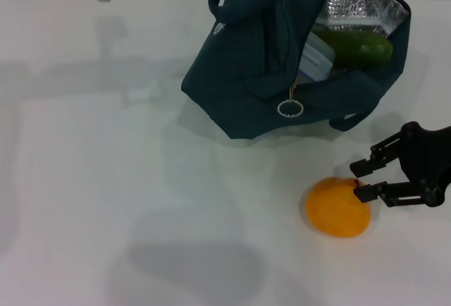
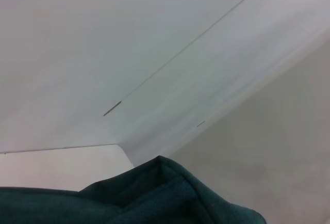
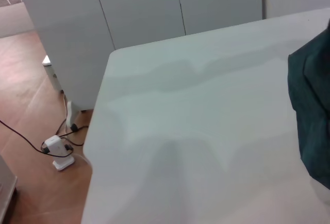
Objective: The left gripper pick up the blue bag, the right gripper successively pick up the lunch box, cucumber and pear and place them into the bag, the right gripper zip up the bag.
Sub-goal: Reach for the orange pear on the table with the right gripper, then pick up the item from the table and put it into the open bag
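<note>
The blue bag (image 1: 261, 73), its mouth held agape for loading, already contained the cucumber (image 1: 359, 49); at four o'clock, the right claw (image 1: 358, 179), partly open, was beside the pear (image 1: 337, 207) on the desk (image 1: 106, 179). The left claw's state could not be told.

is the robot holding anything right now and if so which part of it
The right gripper is open beside the pear, gripping nothing. The blue bag hangs tilted, but whether the left gripper is holding it can't be told.

On the white tabletop (image 1: 106, 179) a blue bag (image 1: 261, 66) stands open, a cucumber (image 1: 359, 49) and a lunch box (image 1: 315, 59) inside. The right end effector (image 1: 361, 178), fingers spread, sits beside an orange pear (image 1: 338, 207), one fingertip touching it.
</note>
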